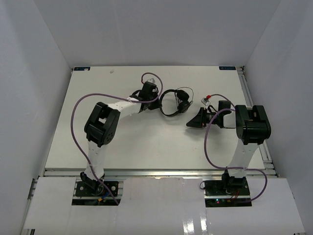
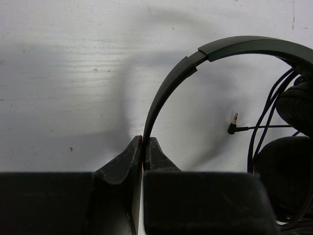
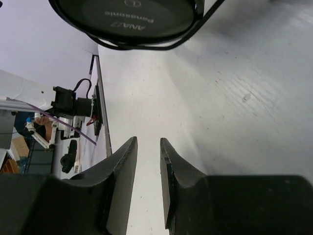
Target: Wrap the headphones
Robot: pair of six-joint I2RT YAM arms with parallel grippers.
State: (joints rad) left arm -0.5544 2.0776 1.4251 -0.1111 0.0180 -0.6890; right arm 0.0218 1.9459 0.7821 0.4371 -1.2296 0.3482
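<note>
Fig.: black over-ear headphones (image 1: 172,103) on white tabletop (image 1: 122,147) | my left gripper (image 2: 145,146) pinched shut on their thin headband (image 2: 162,95) | my right gripper (image 3: 148,143), just right of them, slightly parted, empty | I should steady the band, then catch the loose thin cord (image 2: 264,127).

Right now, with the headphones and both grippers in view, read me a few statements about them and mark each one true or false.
1. The left gripper is clamped on the headband. True.
2. The right gripper is holding something. False: its jaws stand parted with nothing between them, and the earcup lies beyond their tips.
3. The cord's plug is pinched in the left gripper. False: it is loose, off to the side of the fingers.
4. Seen from above, the headphones are between the two grippers. True.
</note>
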